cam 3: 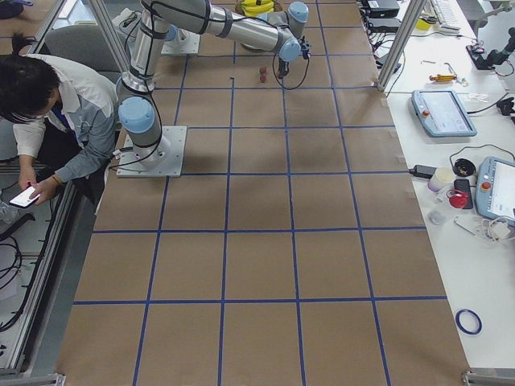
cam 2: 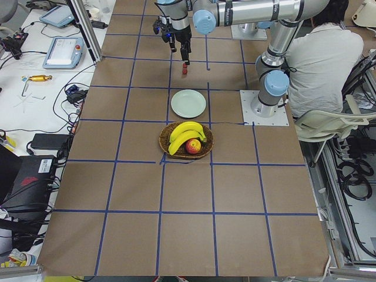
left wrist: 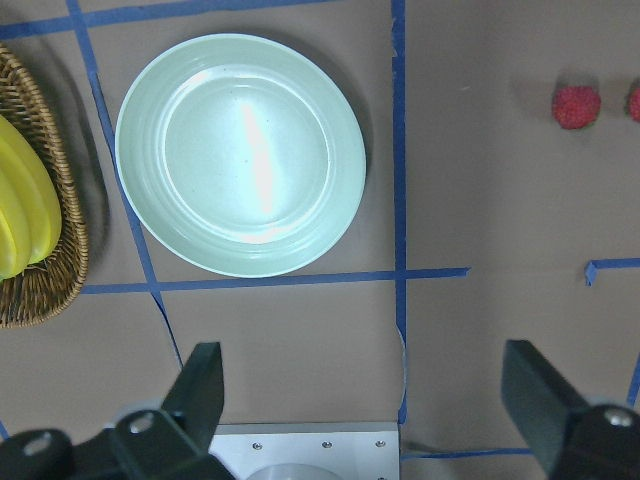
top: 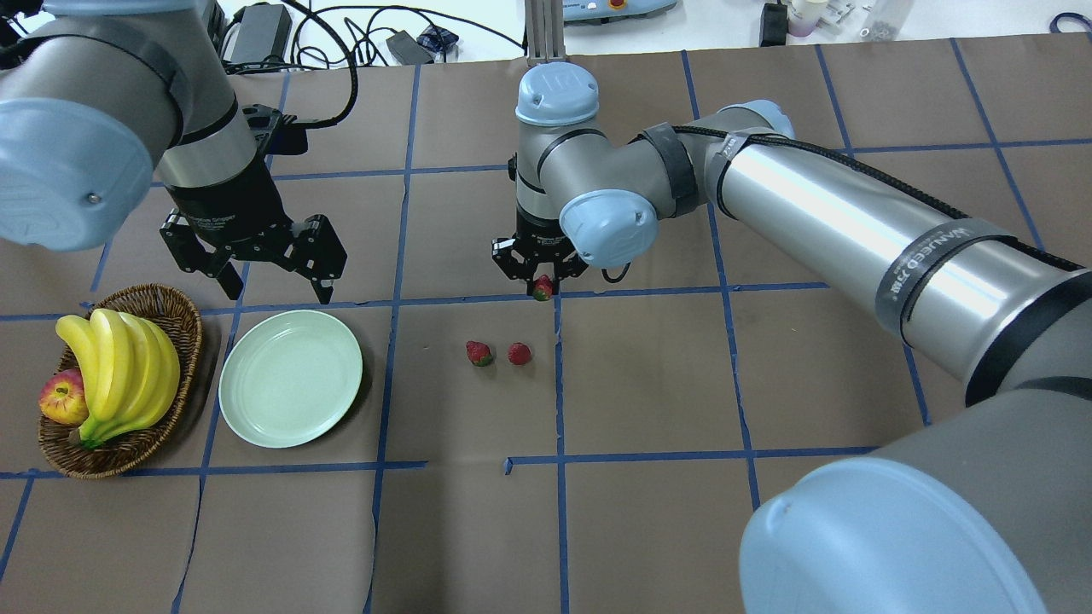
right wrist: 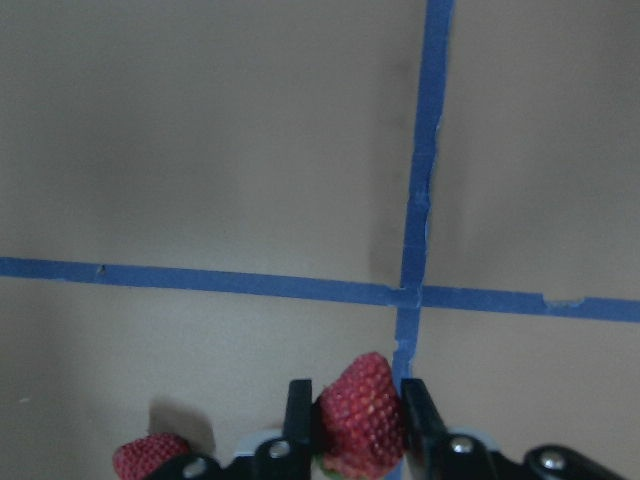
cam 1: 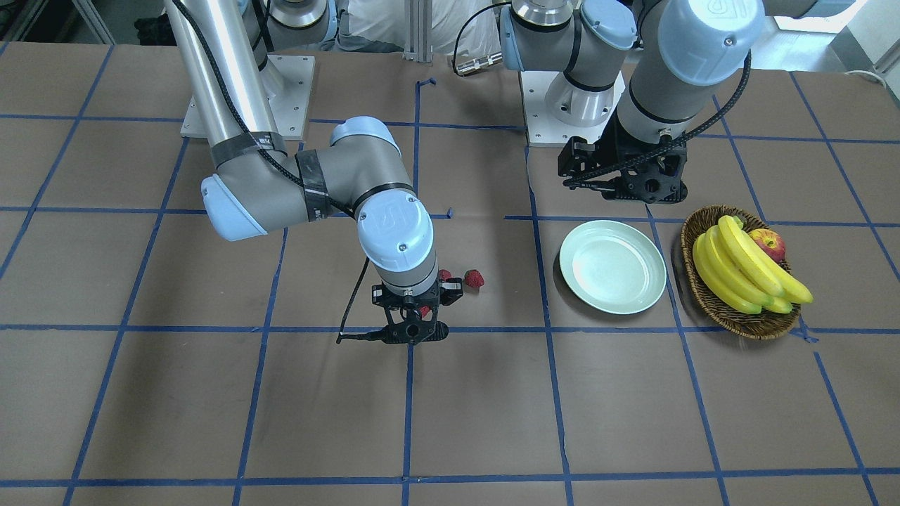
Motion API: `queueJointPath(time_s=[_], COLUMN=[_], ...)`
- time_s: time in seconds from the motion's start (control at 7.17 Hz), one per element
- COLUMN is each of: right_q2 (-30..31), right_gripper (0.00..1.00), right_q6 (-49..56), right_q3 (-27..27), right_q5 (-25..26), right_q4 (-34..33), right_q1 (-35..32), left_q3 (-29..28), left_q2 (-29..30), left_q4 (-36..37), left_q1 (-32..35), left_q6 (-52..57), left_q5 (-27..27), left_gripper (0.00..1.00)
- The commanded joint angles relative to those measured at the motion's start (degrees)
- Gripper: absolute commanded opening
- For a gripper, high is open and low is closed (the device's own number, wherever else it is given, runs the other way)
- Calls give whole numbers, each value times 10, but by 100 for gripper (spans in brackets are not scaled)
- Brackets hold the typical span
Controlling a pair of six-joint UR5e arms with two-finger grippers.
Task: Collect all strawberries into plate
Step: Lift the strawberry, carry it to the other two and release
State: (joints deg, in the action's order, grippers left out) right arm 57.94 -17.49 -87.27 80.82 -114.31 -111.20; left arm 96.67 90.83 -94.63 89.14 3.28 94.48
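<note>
My right gripper (top: 543, 286) is shut on a strawberry (right wrist: 360, 415), low over the table near a crossing of blue tape lines. Two more strawberries (top: 479, 352) (top: 519, 353) lie side by side on the brown paper, just on the robot's side of the gripper; one also shows in the right wrist view (right wrist: 150, 458). The pale mint-green plate (top: 290, 378) lies empty to the left of them and shows in the left wrist view (left wrist: 240, 155). My left gripper (top: 256, 264) hangs open and empty high up near the plate.
A wicker basket (top: 175, 426) with bananas (top: 119, 367) and a red-yellow apple (top: 61, 396) stands directly left of the plate. Blue tape marks a grid on the brown table paper. The arms' base plates sit at the robot's edge of the table.
</note>
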Motion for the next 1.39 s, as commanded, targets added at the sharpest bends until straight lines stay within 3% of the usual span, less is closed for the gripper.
queueJointPath(time_s=[0.0, 0.14, 0.28, 0.84, 1.11, 1.25], right_q2=[-20, -21, -22, -24, -21, -7], right_gripper=[0, 2, 12, 73, 77, 86], right_q6=[0, -1, 0, 4, 5, 7], right_q3=[2, 1, 0, -10, -8, -5], right_q5=[-27, -28, -28, -28, -28, -27], right_q4=[-15, -15, -15, -7, -7, -6], right_q1=[-8, -10, -12, -13, -13, -12], left_q3=[0, -1, -1, 0, 0, 0], left_q2=[1, 0, 0, 0, 0, 0], left_q4=[1, 1, 1, 1, 0, 1], left_q1=[2, 2, 2, 2, 2, 1], left_q6=[-5, -2, -2, 0, -1, -1], left_q5=[0, 3, 3, 8, 8, 8], left_gripper=[100, 100, 100, 100, 100, 100])
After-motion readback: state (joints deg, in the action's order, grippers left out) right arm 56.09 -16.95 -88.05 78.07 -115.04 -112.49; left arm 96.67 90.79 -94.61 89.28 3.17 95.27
